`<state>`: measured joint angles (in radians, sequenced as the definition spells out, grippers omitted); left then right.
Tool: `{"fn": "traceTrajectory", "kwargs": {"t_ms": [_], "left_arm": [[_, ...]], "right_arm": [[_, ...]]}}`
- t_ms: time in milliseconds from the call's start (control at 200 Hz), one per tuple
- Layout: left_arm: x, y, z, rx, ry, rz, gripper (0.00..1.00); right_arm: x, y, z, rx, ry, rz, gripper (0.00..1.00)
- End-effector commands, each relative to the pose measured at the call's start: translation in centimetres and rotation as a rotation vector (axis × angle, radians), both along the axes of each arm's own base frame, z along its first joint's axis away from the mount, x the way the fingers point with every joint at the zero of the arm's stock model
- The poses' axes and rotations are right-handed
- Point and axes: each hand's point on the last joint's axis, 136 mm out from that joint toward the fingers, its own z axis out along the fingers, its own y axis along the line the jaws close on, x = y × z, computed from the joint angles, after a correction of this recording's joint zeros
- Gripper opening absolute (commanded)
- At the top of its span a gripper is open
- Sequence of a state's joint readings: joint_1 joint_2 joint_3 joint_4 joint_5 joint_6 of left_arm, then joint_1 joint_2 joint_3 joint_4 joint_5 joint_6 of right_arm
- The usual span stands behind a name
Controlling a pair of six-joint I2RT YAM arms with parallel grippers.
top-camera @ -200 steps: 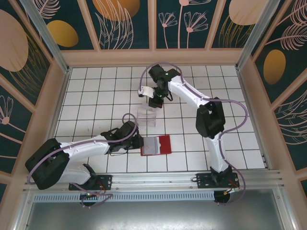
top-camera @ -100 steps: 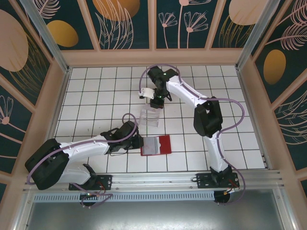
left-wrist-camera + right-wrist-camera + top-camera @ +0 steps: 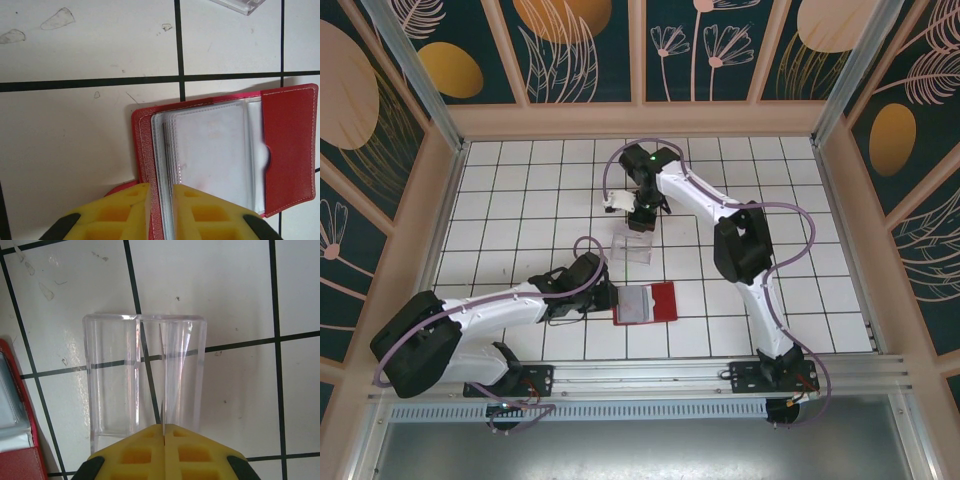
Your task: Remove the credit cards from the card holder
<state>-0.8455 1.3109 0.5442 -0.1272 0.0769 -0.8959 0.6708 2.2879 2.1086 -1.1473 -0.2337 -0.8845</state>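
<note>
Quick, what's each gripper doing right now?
Left gripper: closed on the card holder's edge.
Right gripper: closed above the clear box; whether it holds anything cannot be told.

two arms, same build. left arm (image 3: 490, 312) and right arm (image 3: 695, 195): glossy white shells along the links, bulky rounded black housings (image 3: 740, 248) at the joints. thin lilac cables (image 3: 798, 218) run in loose loops outside the shells on both. flat black base plates (image 3: 770, 376) at the foot of each. small green light (image 3: 651, 156) glows on the right wrist. left gripper (image 3: 160, 186) and right gripper (image 3: 163, 427): yellow moulded fingers (image 3: 125, 215) with square recesses, black rounded parts at the outer corners.
</note>
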Motion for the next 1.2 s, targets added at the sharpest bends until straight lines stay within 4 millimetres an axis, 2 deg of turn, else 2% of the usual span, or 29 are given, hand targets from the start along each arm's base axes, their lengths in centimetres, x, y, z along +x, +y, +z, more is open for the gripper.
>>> {"fn": "traceTrajectory", "kwargs": {"t_ms": [0, 225, 445, 801, 926, 1016, 1196], "left_arm": [[0.2, 0.1, 0.3, 0.012, -0.005, 0.01, 0.2], [0.2, 0.1, 0.2, 0.01, -0.003, 0.006, 0.2], [0.1, 0.1, 0.1, 0.006, -0.004, 0.007, 0.2], [0.1, -0.1, 0.0, 0.007, -0.001, -0.004, 0.2], [0.2, -0.1, 0.1, 0.004, -0.005, -0.002, 0.2], [0.2, -0.2, 0.2, 0.003, -0.006, -0.003, 0.2], [0.2, -0.2, 0.2, 0.0, -0.009, -0.005, 0.2]], "right_arm": [[0.0, -0.2, 0.1, -0.028, -0.006, 0.02, 0.0], [0.3, 0.2, 0.4, -0.032, -0.032, 0.033, 0.1], [1.1, 0.4, 1.3, -0.016, -0.081, 0.024, 0.13], [2.3, 0.0, 1.2, -0.028, -0.16, 0.004, 0.17], [2.6, -0.1, 2.0, -0.015, -0.19, -0.021, 0.21], [2.6, -0.5, 2.5, -0.001, -0.203, -0.046, 0.28], [2.3, -1.3, 3.3, 0.018, -0.237, -0.081, 0.36]]}}
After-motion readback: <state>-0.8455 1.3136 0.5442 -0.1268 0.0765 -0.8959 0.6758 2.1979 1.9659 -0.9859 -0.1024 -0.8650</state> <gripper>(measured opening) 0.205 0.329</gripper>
